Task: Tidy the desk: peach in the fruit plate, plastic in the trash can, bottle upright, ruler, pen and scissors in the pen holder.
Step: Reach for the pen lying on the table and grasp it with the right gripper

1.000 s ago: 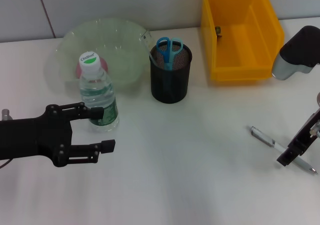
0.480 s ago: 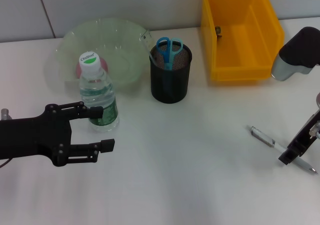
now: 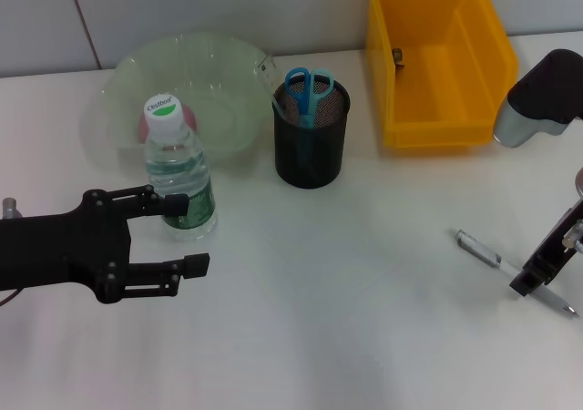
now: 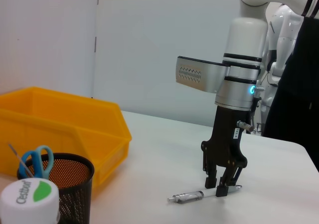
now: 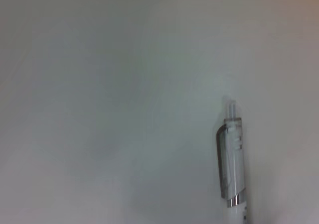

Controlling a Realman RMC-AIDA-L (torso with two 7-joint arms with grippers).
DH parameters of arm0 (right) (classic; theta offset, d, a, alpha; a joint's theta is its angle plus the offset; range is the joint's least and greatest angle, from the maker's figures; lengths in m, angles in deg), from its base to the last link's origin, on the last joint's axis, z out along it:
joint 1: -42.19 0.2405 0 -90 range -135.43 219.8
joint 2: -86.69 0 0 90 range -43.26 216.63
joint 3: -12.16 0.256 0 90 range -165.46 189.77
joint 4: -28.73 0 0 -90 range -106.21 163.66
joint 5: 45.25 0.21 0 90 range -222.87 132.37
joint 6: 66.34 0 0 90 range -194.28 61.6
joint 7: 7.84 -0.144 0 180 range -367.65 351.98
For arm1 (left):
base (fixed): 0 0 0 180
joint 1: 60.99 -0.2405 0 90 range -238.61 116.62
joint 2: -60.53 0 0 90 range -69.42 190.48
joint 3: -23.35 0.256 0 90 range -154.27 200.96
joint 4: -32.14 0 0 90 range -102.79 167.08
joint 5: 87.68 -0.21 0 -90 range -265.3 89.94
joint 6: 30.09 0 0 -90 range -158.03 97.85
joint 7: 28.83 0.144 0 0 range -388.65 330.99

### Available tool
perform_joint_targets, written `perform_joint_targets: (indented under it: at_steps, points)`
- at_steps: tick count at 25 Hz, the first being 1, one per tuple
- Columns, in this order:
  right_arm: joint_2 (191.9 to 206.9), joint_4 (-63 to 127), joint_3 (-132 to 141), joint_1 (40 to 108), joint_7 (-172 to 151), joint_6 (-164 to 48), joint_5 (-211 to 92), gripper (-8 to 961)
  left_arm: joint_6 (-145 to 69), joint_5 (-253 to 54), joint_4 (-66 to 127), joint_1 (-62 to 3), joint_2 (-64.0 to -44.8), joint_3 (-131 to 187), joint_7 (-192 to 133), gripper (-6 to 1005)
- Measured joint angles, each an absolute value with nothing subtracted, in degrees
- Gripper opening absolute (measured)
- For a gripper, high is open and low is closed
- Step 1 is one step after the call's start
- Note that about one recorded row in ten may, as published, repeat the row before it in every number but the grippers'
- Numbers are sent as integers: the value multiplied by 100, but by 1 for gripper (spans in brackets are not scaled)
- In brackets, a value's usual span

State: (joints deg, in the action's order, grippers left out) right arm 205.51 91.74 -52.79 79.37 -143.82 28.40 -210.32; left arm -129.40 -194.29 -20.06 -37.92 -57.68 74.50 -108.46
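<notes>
Right end effector (image 3: 531, 285) down astride the pen (image 3: 510, 268) on the table (image 3: 364, 319)

Readable text: one brand word on the bottle cap

The word "Cestbon" is printed in dark letters on the white and green cap (image 3: 161, 107) of the bottle (image 3: 179, 184), and it is seen again on the same cap in the left wrist view. A small white label (image 4: 236, 132) is fixed to the right gripper (image 4: 223, 185), but its marks cannot be read. Print on the bottle's green band is too small to be made out.
</notes>
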Motion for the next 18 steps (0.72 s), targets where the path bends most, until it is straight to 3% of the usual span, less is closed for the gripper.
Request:
perform_joint_targets:
  at_steps: [18]
  points:
    - [20560, 9149, -5411, 7945, -14430, 2841, -21107, 312, -12941, -19429, -2006, -3805, -5769, 7441, -10836, 798]
